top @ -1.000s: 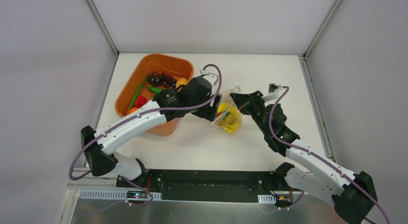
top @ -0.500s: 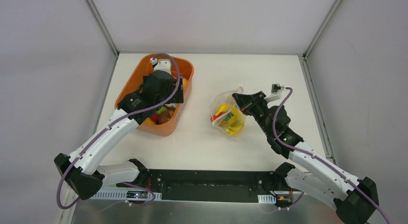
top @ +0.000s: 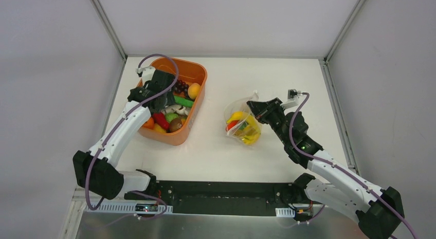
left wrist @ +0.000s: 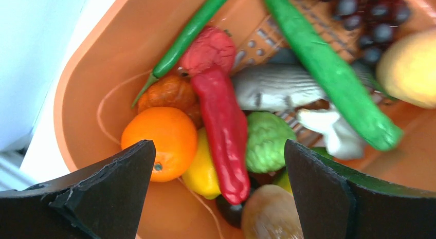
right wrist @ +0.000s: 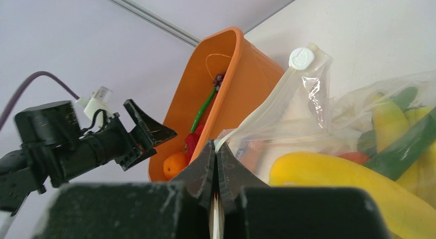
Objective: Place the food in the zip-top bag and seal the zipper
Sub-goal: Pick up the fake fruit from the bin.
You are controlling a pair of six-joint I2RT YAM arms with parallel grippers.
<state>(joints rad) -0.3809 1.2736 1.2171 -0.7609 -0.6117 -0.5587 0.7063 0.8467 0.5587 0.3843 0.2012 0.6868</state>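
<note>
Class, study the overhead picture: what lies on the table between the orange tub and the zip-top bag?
Nothing: in the top external view, only bare white table separates the orange tub from the zip-top bag.

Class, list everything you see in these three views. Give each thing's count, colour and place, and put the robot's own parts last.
table: one, white, under everything
tub: one, orange, far left of the table
grapes: one bunch, dark purple, in the tub
chilli: one, red, in the tub
orange: one, orange, in the tub beside the chilli
cucumber: one, green, in the tub
fish: one, grey, in the tub
zip-top bag: one, clear, right of the tub
zipper: one, pale strip, along the bag's mouth
bagged food: several pieces, yellow, red and green, inside the bag
left gripper: one, black, open above the tub
right gripper: one, black, shut on the bag's edge
</note>
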